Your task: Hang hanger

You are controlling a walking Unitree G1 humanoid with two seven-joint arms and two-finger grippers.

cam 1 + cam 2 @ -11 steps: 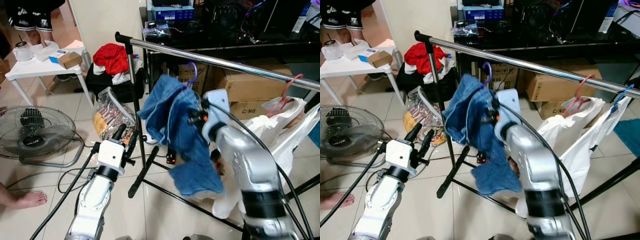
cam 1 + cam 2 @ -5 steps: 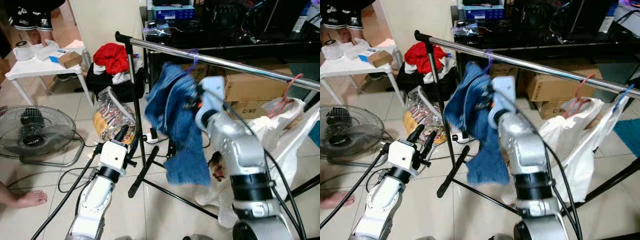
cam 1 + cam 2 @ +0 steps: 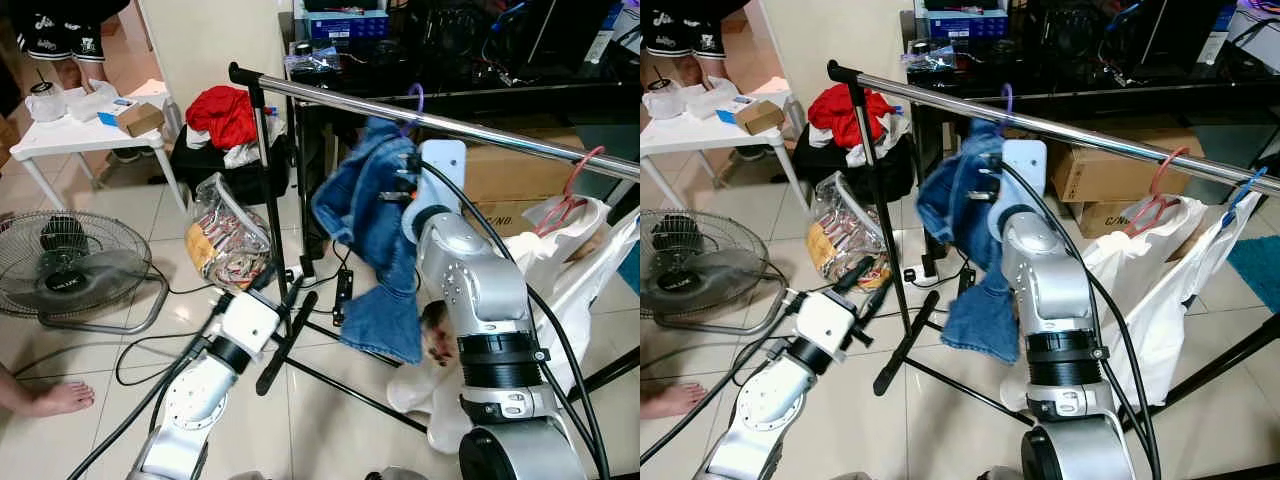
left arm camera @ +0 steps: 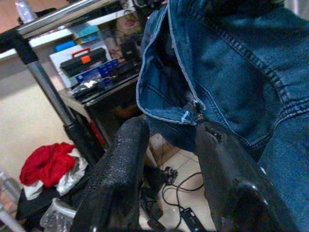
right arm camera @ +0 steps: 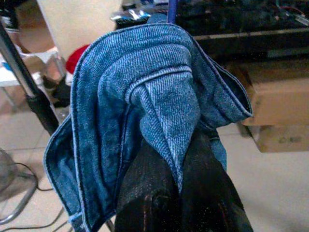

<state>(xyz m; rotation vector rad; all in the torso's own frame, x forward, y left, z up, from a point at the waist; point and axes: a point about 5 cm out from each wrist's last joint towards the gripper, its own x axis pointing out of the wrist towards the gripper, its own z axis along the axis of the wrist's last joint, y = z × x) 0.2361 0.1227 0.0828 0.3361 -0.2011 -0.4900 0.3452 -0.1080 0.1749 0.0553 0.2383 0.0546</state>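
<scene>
Left eye view: the right end effector [image 5: 181,193], pinching the denim garment [image 3: 375,215], has risen since earlier, its purple hanger [image 3: 415,97] hook now at the rail [image 3: 480,130]. The left end effector [image 4: 166,159] stays spread.

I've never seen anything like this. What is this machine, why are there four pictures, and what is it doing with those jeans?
It is a walking household robot with two silver arms, each ending in a hand of two black fingers. The two wide pictures come from cameras in its head, looking down. The other two come from a camera on each wrist, looking along that hand's fingers.

The right hand is raised to the shiny clothes rail, shut on a denim garment that sits on a purple hanger; the hook is up at the rail, though whether it has caught I cannot tell. The left hand waits lower down, fingers open, holding nothing.

Around it: a white garment on a pink hanger, a floor fan, a small white table and cardboard boxes.
</scene>
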